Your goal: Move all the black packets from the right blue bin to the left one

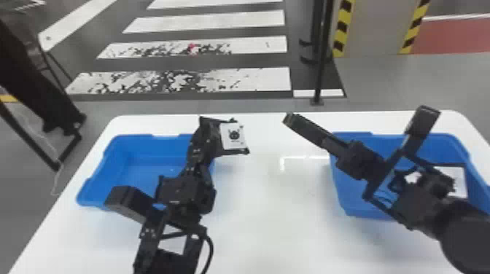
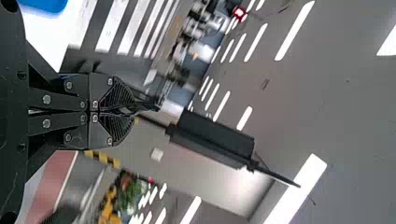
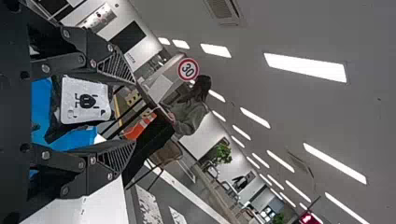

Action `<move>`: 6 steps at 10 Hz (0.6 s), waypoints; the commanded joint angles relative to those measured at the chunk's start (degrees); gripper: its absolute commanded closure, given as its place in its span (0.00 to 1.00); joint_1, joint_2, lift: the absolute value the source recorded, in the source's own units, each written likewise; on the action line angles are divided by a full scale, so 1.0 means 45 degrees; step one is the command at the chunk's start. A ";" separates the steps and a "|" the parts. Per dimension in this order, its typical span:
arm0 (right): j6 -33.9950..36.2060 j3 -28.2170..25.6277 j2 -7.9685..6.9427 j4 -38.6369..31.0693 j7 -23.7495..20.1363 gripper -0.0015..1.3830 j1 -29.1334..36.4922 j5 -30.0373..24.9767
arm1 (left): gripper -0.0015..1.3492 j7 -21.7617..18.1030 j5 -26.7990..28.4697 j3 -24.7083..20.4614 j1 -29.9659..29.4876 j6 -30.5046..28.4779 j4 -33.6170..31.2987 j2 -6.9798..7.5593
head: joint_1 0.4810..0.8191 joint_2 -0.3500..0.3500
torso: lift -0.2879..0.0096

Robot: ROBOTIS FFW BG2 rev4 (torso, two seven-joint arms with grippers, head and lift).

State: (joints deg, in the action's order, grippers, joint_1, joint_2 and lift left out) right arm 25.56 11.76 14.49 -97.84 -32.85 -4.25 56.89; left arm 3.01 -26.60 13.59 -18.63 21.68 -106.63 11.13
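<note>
Held up by the right edge of the left blue bin (image 1: 125, 164) is a black packet with a white label (image 1: 233, 137), my left gripper (image 1: 205, 136) shut on it. In the left wrist view the same gripper (image 2: 125, 112) has its fingers together, the packet edge-on at their tips. My right gripper (image 1: 291, 120) hangs above the table, pointing left, a gap from that packet. The right wrist view has this gripper (image 3: 128, 114) wide open, the packet (image 3: 86, 100) seen beyond it. Another packet (image 1: 460, 178) lies in the right blue bin (image 1: 341, 193), partly hidden by my right arm.
Both bins stand on a white table (image 1: 269, 218), with a strip of tabletop between them. My right arm passes over the right bin. Past the table's far edge stands a black pole (image 1: 321, 62); a dark chair-like frame (image 1: 40, 73) is at the left.
</note>
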 commanded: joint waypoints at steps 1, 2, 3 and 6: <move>-0.0087 -0.0202 0.0022 0.0040 -0.0024 0.08 0.0162 0.0002 | 0.90 0.0502 0.3321 -0.2157 0.0329 0.0277 0.1274 -0.0403 | 0.61 0.72 | 0.40; -0.0087 -0.0202 0.0041 0.0072 -0.0024 0.10 0.0224 -0.0049 | 0.90 0.0951 0.5225 -0.3350 0.0673 0.0434 0.2212 -0.0559 | 0.61 0.77 | 0.40; -0.0056 -0.0202 0.0061 0.0103 -0.0024 0.11 0.0255 -0.0075 | 0.90 0.1342 0.7002 -0.4493 0.0986 -0.0066 0.2868 -0.0755 | 0.60 0.85 | 0.40; 0.0163 -0.1040 0.0041 -0.0678 0.0054 0.11 0.0568 -0.1446 | 0.03 0.1459 0.5022 -0.4544 0.0611 0.0184 0.3118 -0.0813 | 0.63 0.98 | 0.40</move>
State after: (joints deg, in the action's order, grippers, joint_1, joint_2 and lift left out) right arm 26.00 7.76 14.76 -100.49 -32.63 -2.05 50.96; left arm 9.57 -1.92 -7.51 -15.43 20.83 -92.65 7.52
